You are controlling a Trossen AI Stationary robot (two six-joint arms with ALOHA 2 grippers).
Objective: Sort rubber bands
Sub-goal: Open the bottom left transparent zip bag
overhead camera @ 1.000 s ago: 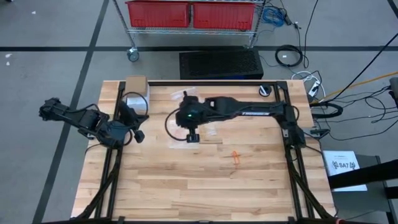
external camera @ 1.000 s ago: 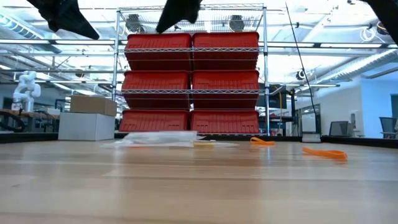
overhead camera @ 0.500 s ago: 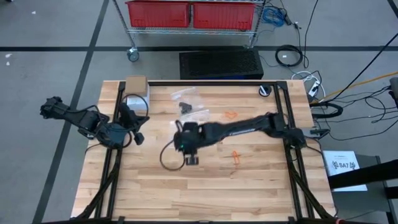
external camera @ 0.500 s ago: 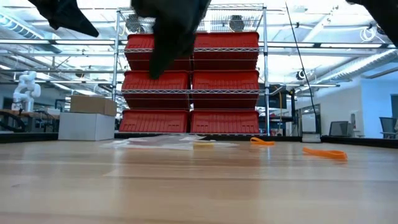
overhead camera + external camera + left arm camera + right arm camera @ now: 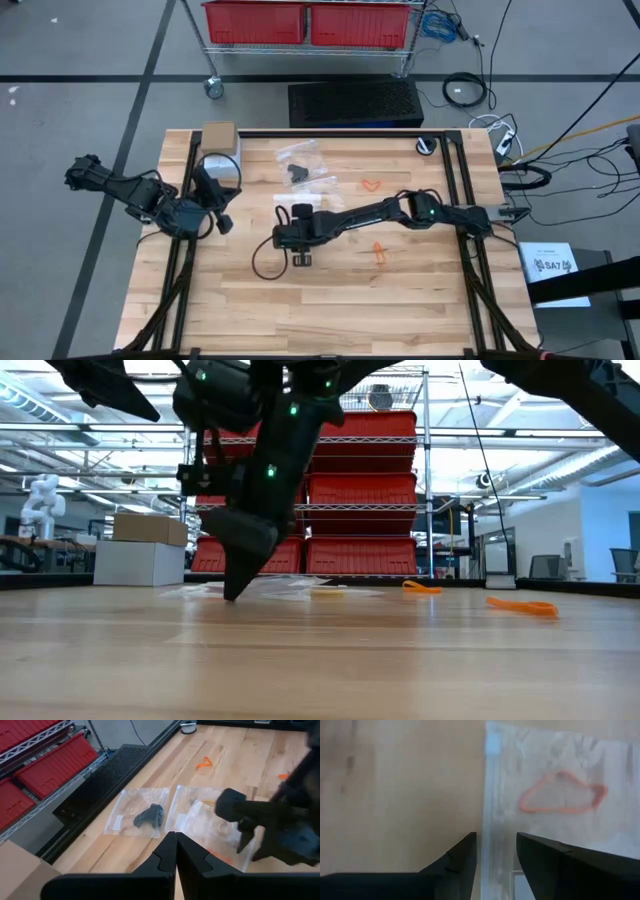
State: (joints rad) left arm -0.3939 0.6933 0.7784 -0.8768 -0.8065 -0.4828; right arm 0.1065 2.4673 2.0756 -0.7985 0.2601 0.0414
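Note:
My right gripper [image 5: 303, 260] reaches to the table's middle, pointing down with its fingers open, low over the wood [image 5: 232, 592]. In the right wrist view the edge of a clear bag [image 5: 555, 827] runs between its fingers [image 5: 496, 852]. An orange rubber band [image 5: 562, 795] lies inside that bag. A second clear bag [image 5: 145, 812] farther back holds black rubber bands [image 5: 297, 172]. Two loose orange rubber bands [image 5: 372, 185] [image 5: 379, 250] lie flat on the wood to the right. My left gripper [image 5: 224, 218] waits shut at the table's left edge [image 5: 175, 840]. My right gripper stands over the clear bag's edge [image 5: 487, 827] from above, one finger on each side of that edge. Whether the fingertips touch the bag or the table I cannot tell.
A cardboard box [image 5: 218, 135] sits at the far left corner and a black ring [image 5: 428, 146] at the far right. Black frame rails [image 5: 455, 180] run along both sides. Bare wood [image 5: 330, 310] lies toward the near edge. A shelf with red bins [image 5: 310, 490] stands behind the table.
My right gripper has swung from over the bags toward the table's near edge and come down close to the wood. The arm now lies stretched low across the table from the right.

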